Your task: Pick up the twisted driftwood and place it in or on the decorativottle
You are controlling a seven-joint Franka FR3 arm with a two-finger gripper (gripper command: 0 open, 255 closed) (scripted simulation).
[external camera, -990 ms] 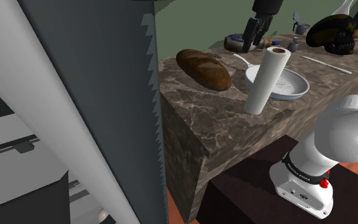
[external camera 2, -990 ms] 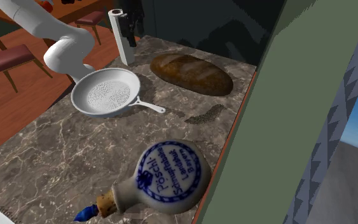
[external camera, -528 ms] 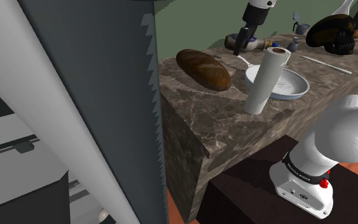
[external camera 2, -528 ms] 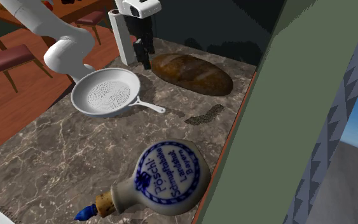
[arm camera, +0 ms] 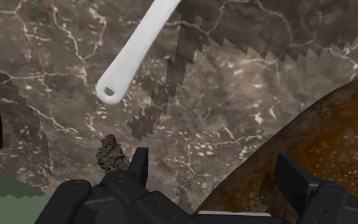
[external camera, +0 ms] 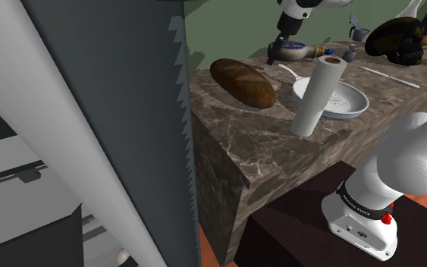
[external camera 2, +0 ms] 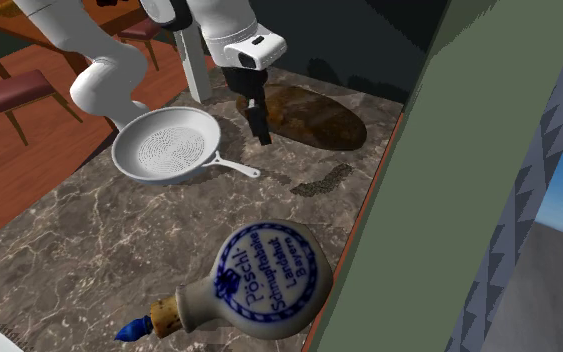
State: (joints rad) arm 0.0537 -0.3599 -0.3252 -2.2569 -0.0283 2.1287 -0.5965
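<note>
The driftwood [external camera 2: 321,182] lies flat on the marble counter [external camera 2: 79,250], right of centre in the second exterior view. It is a thin dark strip whose long axis runs from lower left to upper right, close along the counter's edge by the green wall [external camera 2: 409,180]. It sits between the bread [external camera 2: 304,115] above and the bottle [external camera 2: 269,275] below. The gripper [external camera 2: 264,135] hangs over bare marble between the pan [external camera 2: 166,145] handle and the bread, its fingers [arm camera: 139,164] apart and empty.

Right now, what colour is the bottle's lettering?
Blue, on the pale bottle; the second exterior view shows it best.
</note>
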